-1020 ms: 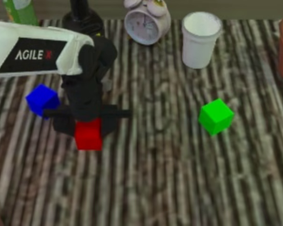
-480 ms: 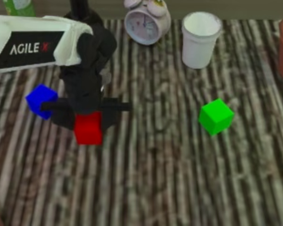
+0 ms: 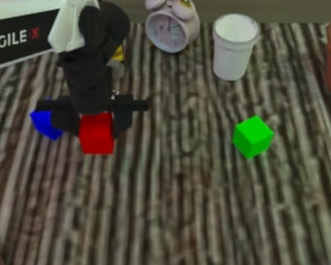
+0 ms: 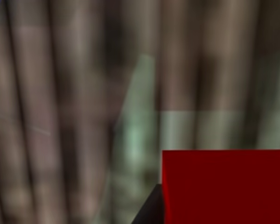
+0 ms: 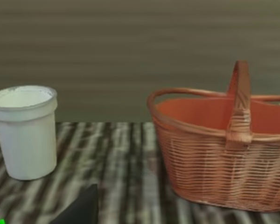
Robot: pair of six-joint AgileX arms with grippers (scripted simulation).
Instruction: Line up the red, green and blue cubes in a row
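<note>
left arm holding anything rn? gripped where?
Yes: the left gripper holds the bright red matte cube, jaws shut on its opposite side faces. Right arm is out of the top view.

Even, diffuse light, no glare. Soft shadow just beside green cube [image 3: 252, 136]. Left wrist view heavily blurred: striped table [image 4: 74, 116] smeared, red cube [image 4: 226, 186] sharp-edged.

A matt, flat finish is shown by the red cube [image 3: 96, 133], the green cube [image 3: 253, 136] and the blue cube [image 3: 44, 123], all smooth and plain. The table [image 3: 182, 210] is covered by a streaked, wood-like grain. The basket [image 5: 224, 154] is woven of orange wicker, ribbed and rough. The white cup [image 5: 25, 130] looks smooth and plastic. The left gripper [image 3: 94, 118] is finished in matt black.
</note>
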